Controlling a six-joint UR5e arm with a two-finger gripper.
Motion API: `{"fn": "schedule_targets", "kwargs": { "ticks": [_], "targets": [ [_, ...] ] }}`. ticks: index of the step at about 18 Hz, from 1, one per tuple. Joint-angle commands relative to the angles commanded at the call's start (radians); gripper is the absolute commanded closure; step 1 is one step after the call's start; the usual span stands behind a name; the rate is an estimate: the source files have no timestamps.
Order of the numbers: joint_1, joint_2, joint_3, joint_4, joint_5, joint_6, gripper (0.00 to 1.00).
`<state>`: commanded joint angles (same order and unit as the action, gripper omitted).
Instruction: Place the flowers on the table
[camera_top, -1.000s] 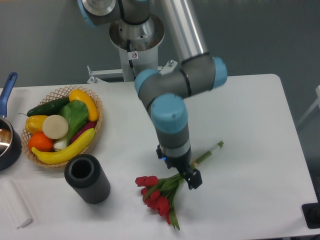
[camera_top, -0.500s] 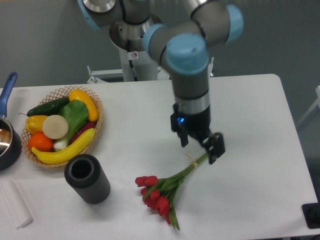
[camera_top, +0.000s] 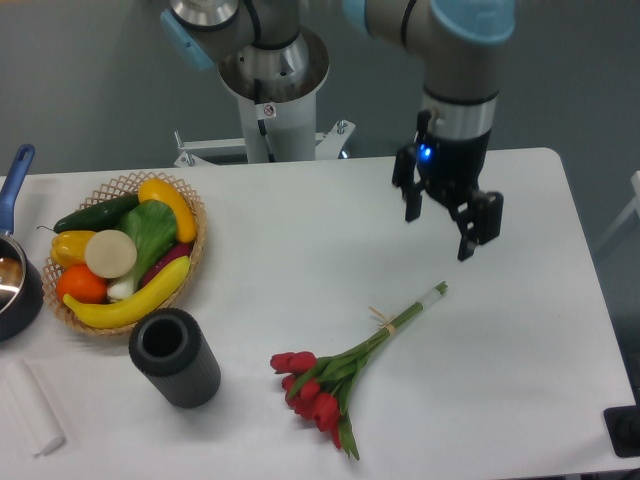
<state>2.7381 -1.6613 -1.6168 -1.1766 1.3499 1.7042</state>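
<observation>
The flowers (camera_top: 335, 375) lie flat on the white counter (camera_top: 520, 380), red buds toward the near edge and the twine-tied stems angled up to the right. The tool (camera_top: 442, 233) hangs above the counter, well apart from the stem ends, its fingers spread and holding nothing. To the left stand a dark cylinder (camera_top: 175, 357) and a woven basket (camera_top: 190, 215) of produce; what looks like a pot (camera_top: 18, 285) sits at the left edge.

The claw (camera_top: 440, 228) hangs downward from the arm, fingers spread, empty.
</observation>
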Motion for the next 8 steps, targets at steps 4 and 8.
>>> {"fn": "schedule_targets", "kwargs": {
  "ticks": [4,8],
  "targets": [
    [0.002,-0.002,0.002,0.002,0.000,0.000,0.00],
    [0.005,-0.008,0.000,0.009,-0.008,0.002,0.00]
  ]
}}
